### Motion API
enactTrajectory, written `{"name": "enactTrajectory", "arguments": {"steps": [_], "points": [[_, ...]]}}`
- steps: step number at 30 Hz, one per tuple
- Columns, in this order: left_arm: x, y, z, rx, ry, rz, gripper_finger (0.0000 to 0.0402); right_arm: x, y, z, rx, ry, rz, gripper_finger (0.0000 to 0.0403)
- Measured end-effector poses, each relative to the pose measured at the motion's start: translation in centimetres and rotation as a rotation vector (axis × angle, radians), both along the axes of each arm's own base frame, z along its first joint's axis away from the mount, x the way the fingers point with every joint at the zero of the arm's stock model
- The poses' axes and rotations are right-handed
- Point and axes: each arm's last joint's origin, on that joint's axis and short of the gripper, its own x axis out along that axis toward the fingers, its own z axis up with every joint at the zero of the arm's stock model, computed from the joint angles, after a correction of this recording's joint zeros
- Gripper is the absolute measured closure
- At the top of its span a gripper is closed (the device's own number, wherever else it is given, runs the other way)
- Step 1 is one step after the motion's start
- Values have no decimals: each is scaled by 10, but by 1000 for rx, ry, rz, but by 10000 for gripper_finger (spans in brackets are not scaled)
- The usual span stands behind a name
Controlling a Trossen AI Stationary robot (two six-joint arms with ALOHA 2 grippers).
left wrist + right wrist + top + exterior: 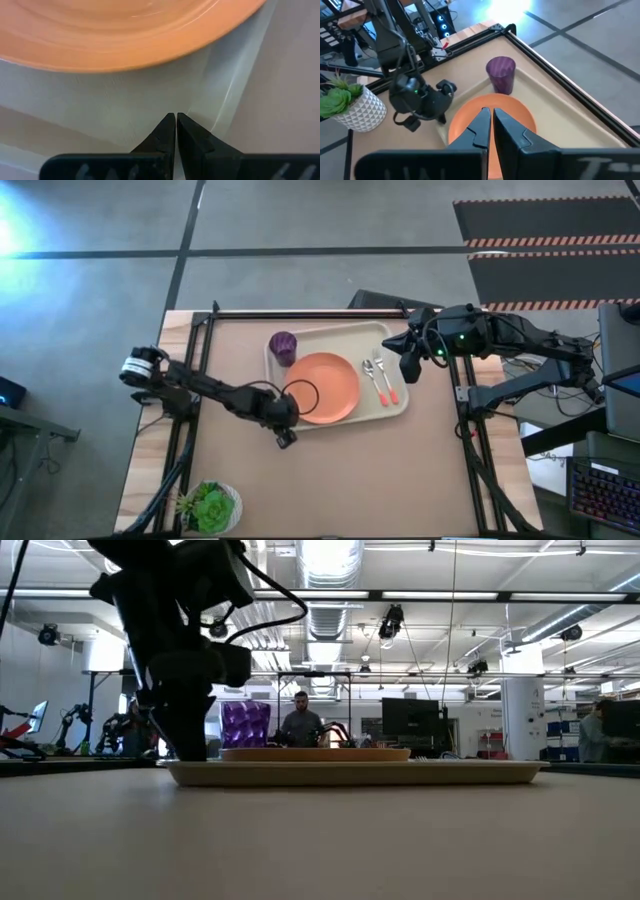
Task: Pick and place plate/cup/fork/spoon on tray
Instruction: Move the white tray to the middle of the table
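The cream tray point(398, 402) lies at the table's middle. On it are the orange plate point(325, 387), the purple cup point(283, 347) standing upright at its far left corner, and the fork and spoon side by side point(380, 380) to the plate's right. My left gripper point(176, 116) is shut and points steeply down at the tray's near left corner point(288, 425), just short of the plate's edge point(150, 62). My right gripper point(491, 112) is shut on nothing, high above the tray's far right corner point(408, 365). My left gripper's shut fingertips stand over the tray's floor beside its near rim point(227, 95). I cannot tell whether they touch the tray. They are apart from the plate.
A white pot with a green plant point(208, 507) stands at the table's near left corner. A dark frame runs along the table's far edge and both sides point(300, 313). Bare tabletop lies in front of the tray point(360, 480). People show in the room behind point(301, 720).
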Motion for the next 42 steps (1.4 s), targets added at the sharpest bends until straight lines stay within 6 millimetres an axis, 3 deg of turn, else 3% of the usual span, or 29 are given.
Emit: {"name": "enactTrajectory", "arguments": {"steps": [5,8,13,18,22,28,36,39,42], "points": [[-3,-12,1,-12,-5,5,401,0,0,0,-6,3,1,392],[-2,-15,12,49,-56,16,401,0,0,0,-9,6,0,392],[-2,-10,60,164,-250,41,402,8,-12,-6,-27,39,-43,392],[-23,3,121,291,-468,93,401,29,-44,-24,-46,140,-138,392],[-53,18,159,366,-610,158,401,52,-83,-52,-8,264,-171,392],[-99,30,188,436,-690,208,401,87,-145,-117,121,444,-183,392],[-131,37,193,433,-721,228,401,139,-190,-209,266,481,-67,392],[-133,37,193,431,-726,230,402,155,-203,-227,268,477,-71,392],[-132,37,192,433,-720,228,402,169,-219,-230,250,466,-70,392]]}}
